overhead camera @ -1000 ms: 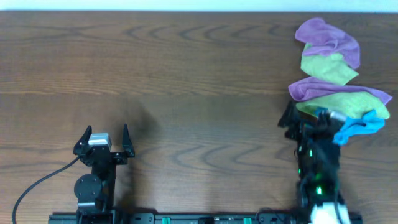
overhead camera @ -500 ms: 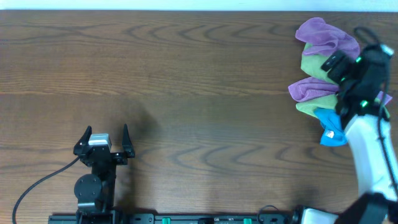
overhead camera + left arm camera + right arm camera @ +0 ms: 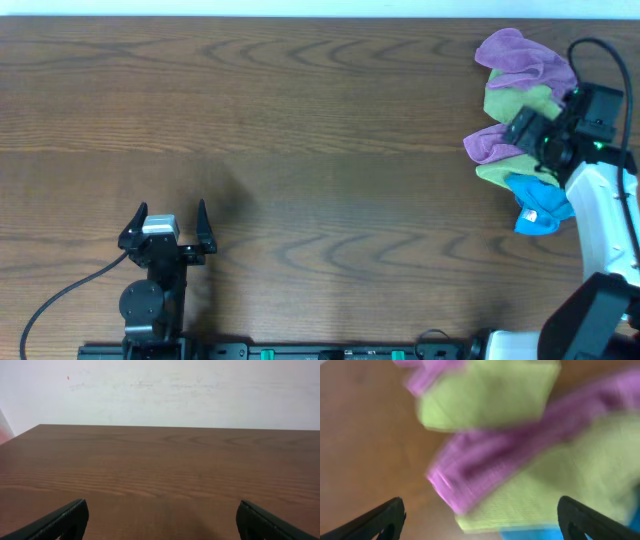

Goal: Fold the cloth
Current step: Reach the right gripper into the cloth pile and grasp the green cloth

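While right gripper overhangs it, cloth partly hidden, blurred.

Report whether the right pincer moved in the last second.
Yes. The right pincer went farther from the base and rightward, now over the cloth pile, nearer the unmoved top purple cloth.

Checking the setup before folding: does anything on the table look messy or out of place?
At the far right edge of the table, the lime-green cloth lies crumpled in a heap, wedged between purple cloths, beside a duller green cloth and a blue cloth. Nothing looks spilled or damaged.
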You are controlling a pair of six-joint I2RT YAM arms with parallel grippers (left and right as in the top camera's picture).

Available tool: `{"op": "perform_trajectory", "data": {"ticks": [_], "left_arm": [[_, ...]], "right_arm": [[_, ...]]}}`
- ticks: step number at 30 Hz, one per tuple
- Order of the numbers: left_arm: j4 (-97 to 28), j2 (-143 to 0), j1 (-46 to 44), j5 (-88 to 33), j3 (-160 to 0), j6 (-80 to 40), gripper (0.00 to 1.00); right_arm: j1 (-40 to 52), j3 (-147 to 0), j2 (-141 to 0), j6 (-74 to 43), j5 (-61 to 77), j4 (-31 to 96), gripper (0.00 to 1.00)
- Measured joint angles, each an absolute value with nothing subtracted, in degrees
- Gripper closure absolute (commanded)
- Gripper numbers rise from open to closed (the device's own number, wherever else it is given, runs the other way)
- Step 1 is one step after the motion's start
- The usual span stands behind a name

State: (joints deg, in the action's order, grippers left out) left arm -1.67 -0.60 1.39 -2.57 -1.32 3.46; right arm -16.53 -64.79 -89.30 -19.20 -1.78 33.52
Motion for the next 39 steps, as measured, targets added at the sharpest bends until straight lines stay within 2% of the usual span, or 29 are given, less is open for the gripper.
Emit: {"op": "perform_trajectory", "data": {"ticks": [4, 11, 16, 22, 25, 27, 34, 35, 36, 39], "left_arm": [[-1.7, -0.6, 1.4, -2.6, -1.3, 3.5, 0.04], [-1.7, -0.6, 1.4, -2.6, -1.3, 3.5, 0.05], [-1.7, -0.6, 1.4, -2.6, -1.3, 3.5, 0.05], [-1.7, -0.6, 1.4, -2.6, -1.3, 3.5, 0.05], [-1.7, -0.6, 1.4, -2.6, -1.3, 3.5, 0.05], [-1.7, -0.6, 1.4, -2.6, -1.3, 3.5, 0.05], [-1.7, -0.6, 1.4, -2.6, -1.3, 3.5, 0.05], [-1.7, -0.6, 1.4, -2.6, -1.3, 3.5, 0.05], [-1.7, -0.6, 1.4, -2.6, -1.3, 3.5, 0.05], [-1.7, -0.6, 1.4, -2.6, -1.3, 3.5, 0.05]], "right_arm": [[-16.5, -64.8, -89.3, -22.4, -8.4, 41.4, 0.05], [-16.5, -64.8, -89.3, -24.5, -16.1, 45.6, 0.09], [-17.3, -64.8, -89.3, -25.5, -19.7, 42.5, 0.17], [-20.0, -64.8, -93.5, -25.4, -19.7, 39.6, 0.18], [-20.1, -64.8, -96.8, -25.3, -19.2, 38.9, 0.23], [-20.1, -64.7, -98.4, -25.3, -19.0, 38.1, 0.29], [-20.1, -64.7, -99.9, -24.9, -18.7, 36.0, 0.69], [-20.1, -64.7, -99.9, -25.0, -18.7, 35.6, 0.79], [-20.1, -64.7, -99.9, -24.7, -18.7, 35.4, 0.84], [-20.1, -64.7, -99.9, -24.8, -18.6, 34.5, 0.95]]}}
